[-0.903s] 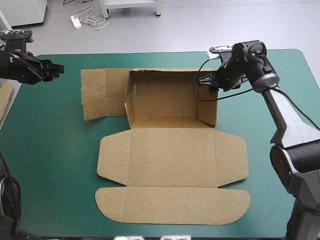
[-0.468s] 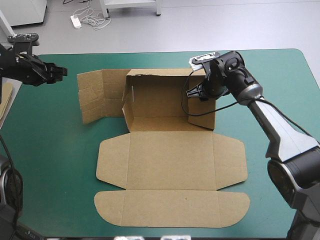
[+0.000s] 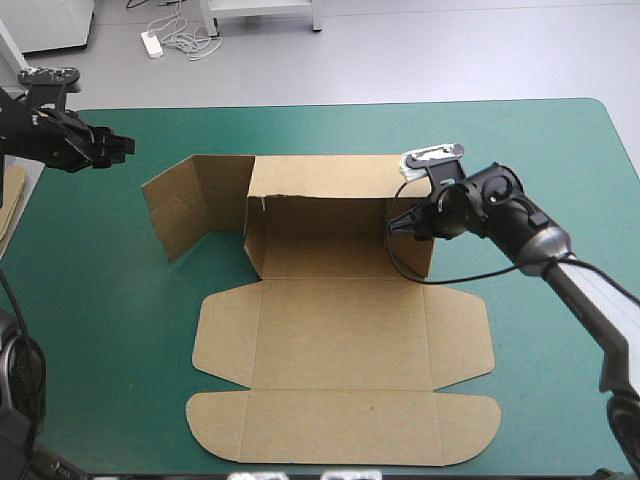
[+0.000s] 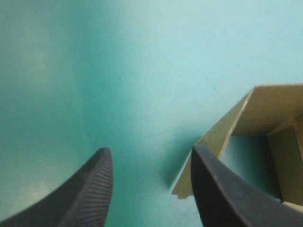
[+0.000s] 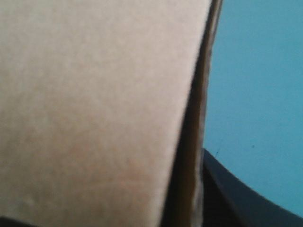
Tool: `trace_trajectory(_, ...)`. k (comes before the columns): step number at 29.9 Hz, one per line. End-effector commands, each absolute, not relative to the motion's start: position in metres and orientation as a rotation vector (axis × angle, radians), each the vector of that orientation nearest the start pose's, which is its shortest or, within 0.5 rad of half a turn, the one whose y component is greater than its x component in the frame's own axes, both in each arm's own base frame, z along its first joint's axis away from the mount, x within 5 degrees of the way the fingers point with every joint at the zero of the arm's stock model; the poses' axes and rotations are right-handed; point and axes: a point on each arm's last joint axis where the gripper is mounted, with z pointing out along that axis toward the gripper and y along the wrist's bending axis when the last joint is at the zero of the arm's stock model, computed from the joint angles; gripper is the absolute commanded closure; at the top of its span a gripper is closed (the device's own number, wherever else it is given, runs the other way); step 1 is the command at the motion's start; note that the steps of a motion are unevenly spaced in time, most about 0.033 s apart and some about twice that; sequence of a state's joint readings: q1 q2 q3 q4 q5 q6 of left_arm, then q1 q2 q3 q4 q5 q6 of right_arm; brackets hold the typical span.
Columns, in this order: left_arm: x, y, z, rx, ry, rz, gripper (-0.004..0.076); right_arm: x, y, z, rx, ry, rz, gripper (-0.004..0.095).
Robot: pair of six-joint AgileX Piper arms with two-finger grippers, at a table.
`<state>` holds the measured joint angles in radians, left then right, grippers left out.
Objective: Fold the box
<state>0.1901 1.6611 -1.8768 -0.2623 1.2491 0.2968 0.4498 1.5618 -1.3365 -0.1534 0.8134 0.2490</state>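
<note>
Spare board (image 3: 10,195): a pale strip lay at the left edge of the desk (image 3: 560,150), clear of the work.
Left end effector (image 3: 108,146): it hung over the far left corner of the desk with its black fingers apart and nothing between them. Its wrist view showed mostly teal-green cover under it.
Left side panel (image 3: 190,200): it stood on edge, splayed outward from the tray, with nothing holding it. The left end effector was near it but not touching.
Box (image 3: 340,330): brown and half formed, it sat mid-desk. The back wall (image 3: 320,175) was raised toward the far edge, and the lid (image 3: 340,425) lay flat toward the near edge.
Right wall (image 3: 418,258): it was upright at the tray's right side.
Right end effector (image 3: 410,224): it was part open over the top of the right wall. Its wrist view showed board filling the frame, with one black finger on the wall's outer face.
Risk, left: the loose panel could sag flat or swing further out, since nothing braced it. A left approach from that angle could knock it over instead of catching it.
Risk, middle: nothing pinned the base, so any sideways pull could drag or turn the whole box.
Risk, right: the open fingers sat over a thin edge. A hard inward push could slip off the edge or crease the wall away from its score line.
</note>
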Motion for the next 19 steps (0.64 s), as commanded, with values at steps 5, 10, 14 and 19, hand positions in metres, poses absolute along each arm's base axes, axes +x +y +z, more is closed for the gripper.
trace_trajectory(5, 0.336, 0.040, 0.451, 0.132, 2.356, -0.139, 0.0356, 0.267, 0.138, 0.314, -0.369, 2.261, 0.244, 0.0434)
trace_trajectory(10, 0.335, 0.040, 0.451, 0.133, 2.360, -0.140, 0.0356, 0.260, 0.140, 0.290, -0.359, 2.257, 0.276, 0.0433)
trace_trajectory(14, 0.334, 0.039, 0.450, 0.137, 2.376, -0.148, 0.0356, 0.259, 0.137, 0.278, -0.346, 2.238, 0.253, 0.0433)
trace_trajectory(19, 0.334, 0.039, 0.450, 0.138, 2.380, -0.152, 0.0356, 0.264, 0.139, 0.268, -0.350, 2.236, 0.239, 0.0434)
